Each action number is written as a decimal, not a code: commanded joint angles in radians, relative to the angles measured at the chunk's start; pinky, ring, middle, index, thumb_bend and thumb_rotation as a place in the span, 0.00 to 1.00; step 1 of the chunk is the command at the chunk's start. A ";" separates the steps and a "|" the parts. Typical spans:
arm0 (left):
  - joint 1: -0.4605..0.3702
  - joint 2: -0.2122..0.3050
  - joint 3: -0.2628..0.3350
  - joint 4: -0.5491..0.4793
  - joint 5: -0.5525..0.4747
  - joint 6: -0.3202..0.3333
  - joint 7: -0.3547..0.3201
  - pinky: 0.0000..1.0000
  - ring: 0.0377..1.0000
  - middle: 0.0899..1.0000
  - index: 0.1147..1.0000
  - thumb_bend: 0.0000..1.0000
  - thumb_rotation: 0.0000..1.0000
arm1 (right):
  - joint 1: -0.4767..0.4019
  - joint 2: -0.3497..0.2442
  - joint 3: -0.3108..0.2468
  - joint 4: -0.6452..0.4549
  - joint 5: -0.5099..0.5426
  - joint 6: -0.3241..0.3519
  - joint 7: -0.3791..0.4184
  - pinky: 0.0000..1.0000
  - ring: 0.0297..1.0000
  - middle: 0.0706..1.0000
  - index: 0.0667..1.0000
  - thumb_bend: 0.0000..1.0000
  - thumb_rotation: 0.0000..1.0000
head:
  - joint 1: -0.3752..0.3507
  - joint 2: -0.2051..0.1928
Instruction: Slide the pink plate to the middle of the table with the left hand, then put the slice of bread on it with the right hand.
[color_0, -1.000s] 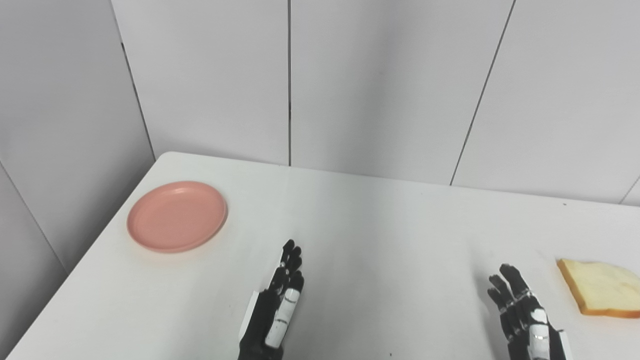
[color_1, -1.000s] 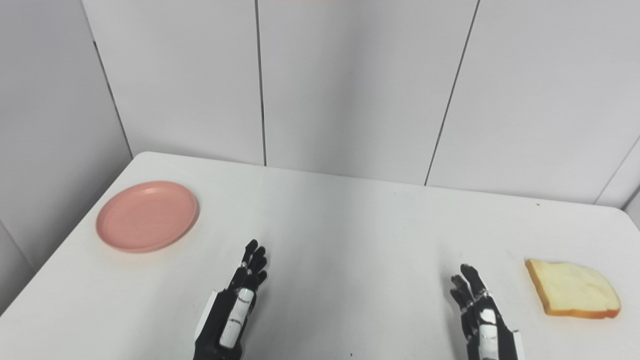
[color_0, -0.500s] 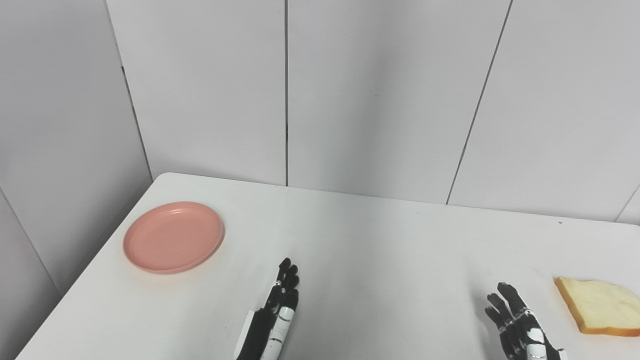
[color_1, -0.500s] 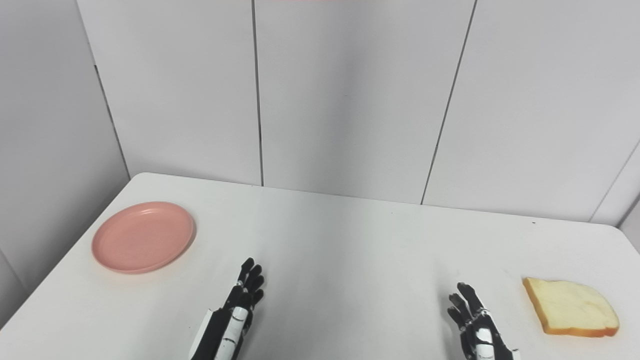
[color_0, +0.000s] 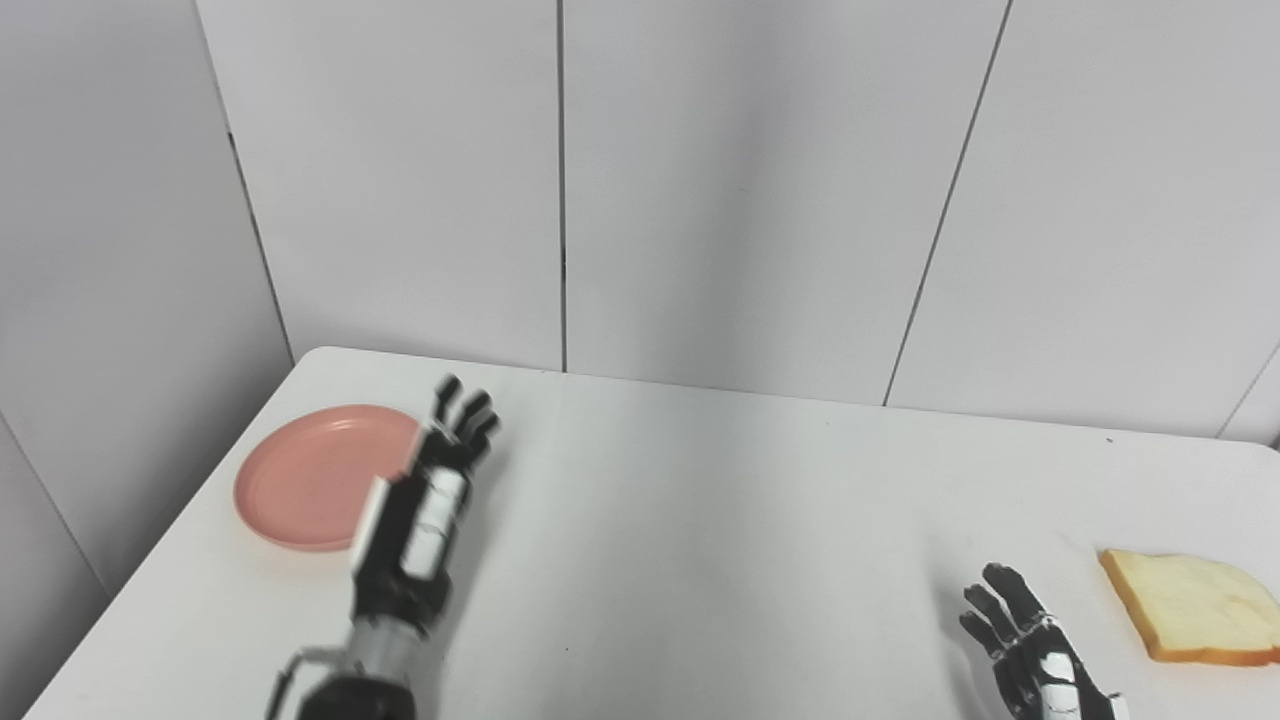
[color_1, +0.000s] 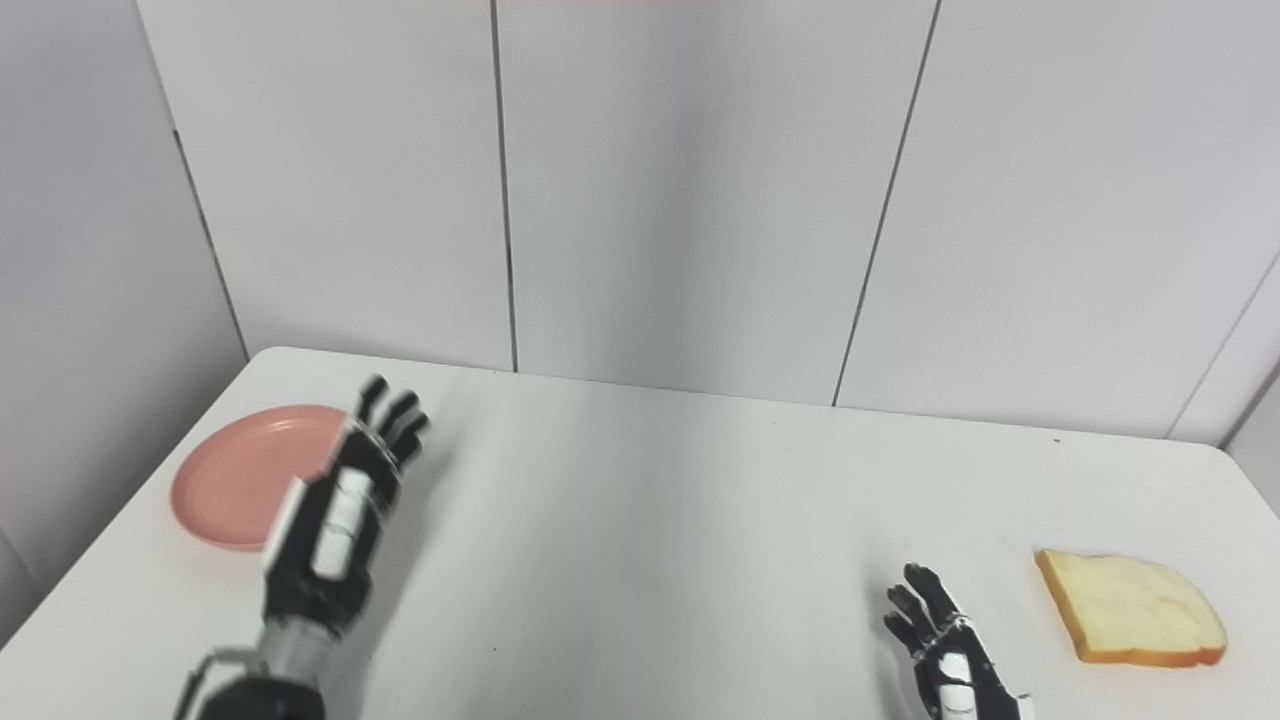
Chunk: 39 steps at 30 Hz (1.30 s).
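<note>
plate: the plate (color_0: 305, 480) lay flat at the far left of the counter (color_0: 720, 520), near its left edge and well apart from the middle; its right rim was hidden behind the left hand.
bread: the bread (color_0: 1195, 608) lay flat at the right side of the counter, untouched.
left hand: the left hand (color_0: 430, 500) was raised over the counter at the plate's right side, fingers apart and holding nothing; blur made it unclear whether it touched the rim.
right hand: the right hand (color_0: 1030, 655) was low at the bottom edge, just left of the bread, fingers spread and empty.
step: judged as the reach to the plate, before any slide.
risk, overshoot: the arm looked fast; a hard hit on the rim could knock the plate toward the near left edge or off it.
risk, tipping: pressing down on the rim instead of hooking behind it could flip the shallow plate up.
risk, wrong side: the hand was on the plate's right; pushing from there would send it away from the middle.
change: half a second earlier the left hand was low near the bottom edge, well apart from the plate; it had since swung up and left to the plate. the plate, bread and right hand had barely shifted.
</note>
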 joint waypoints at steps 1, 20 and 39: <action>-0.071 0.024 0.017 -0.033 -0.027 0.008 -0.004 0.89 0.88 0.90 0.94 0.88 0.77 | 0.030 0.027 0.007 0.119 -0.001 -0.029 0.001 0.86 0.86 0.88 0.81 0.77 0.90 | 0.000 0.001; -0.285 0.241 0.167 0.212 -0.057 -0.035 -0.010 0.78 0.84 0.85 0.81 0.95 0.81 | 0.028 0.022 0.002 0.122 0.004 -0.020 -0.001 0.87 0.86 0.86 0.80 0.79 0.90 | 0.011 0.002; -0.491 0.401 0.234 0.915 -0.100 -0.381 -0.058 0.70 0.81 0.82 0.78 0.93 0.77 | 0.035 0.015 0.001 0.118 0.013 -0.020 0.005 0.86 0.86 0.85 0.81 0.77 0.89 | 0.011 0.011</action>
